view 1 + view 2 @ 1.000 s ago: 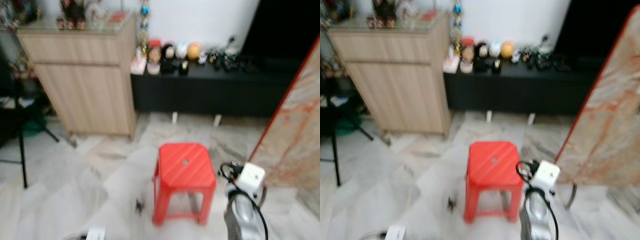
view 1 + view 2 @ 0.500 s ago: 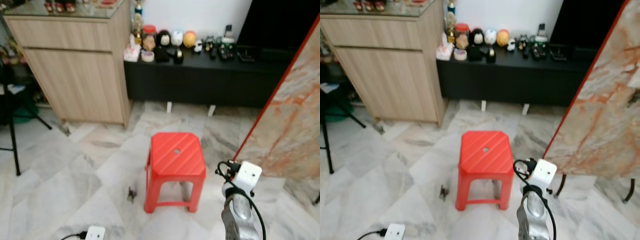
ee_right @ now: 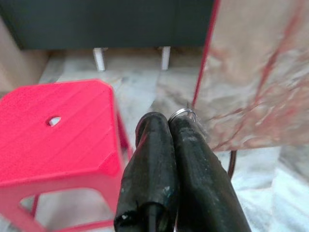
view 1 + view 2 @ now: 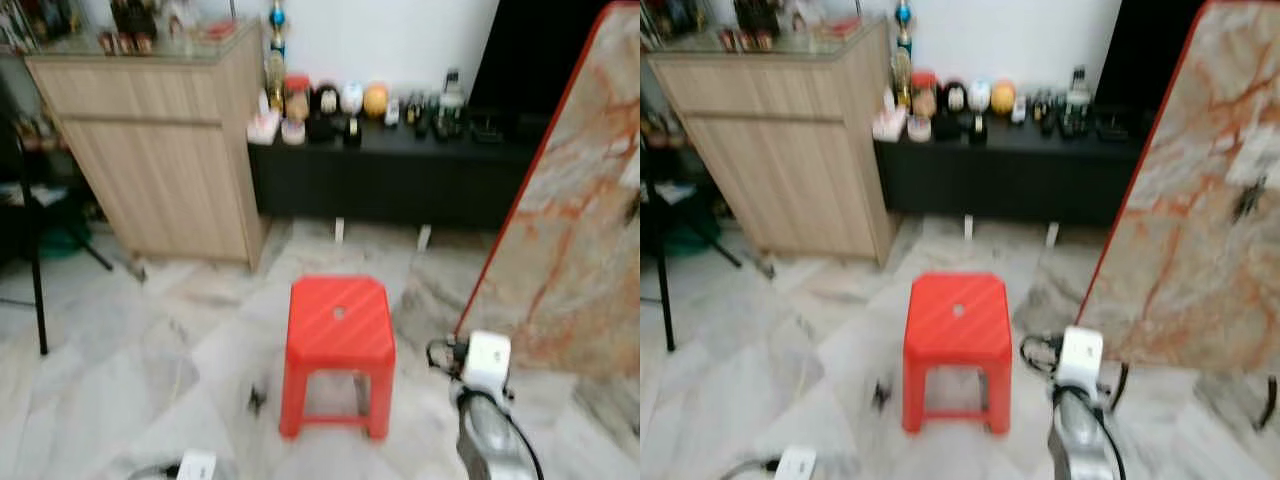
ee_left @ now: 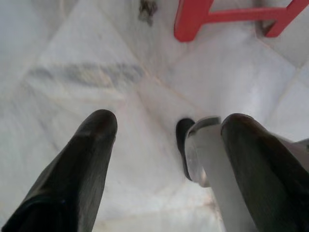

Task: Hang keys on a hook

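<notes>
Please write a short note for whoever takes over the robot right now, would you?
Right hand: fingers pressed together on a metal key ring that pokes out at the tips; held low, beside the red stool.
Left hand: open, holding nothing, pointing down at the marble floor.
Done: the ring is in the grip.
Left: find the hook, which is on the marble board, and hang the keys on it. Head views are blurred.

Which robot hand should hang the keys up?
The right hand: its fingers are already pinched shut on the key ring. The left hand is open, pointing at the floor.
</notes>
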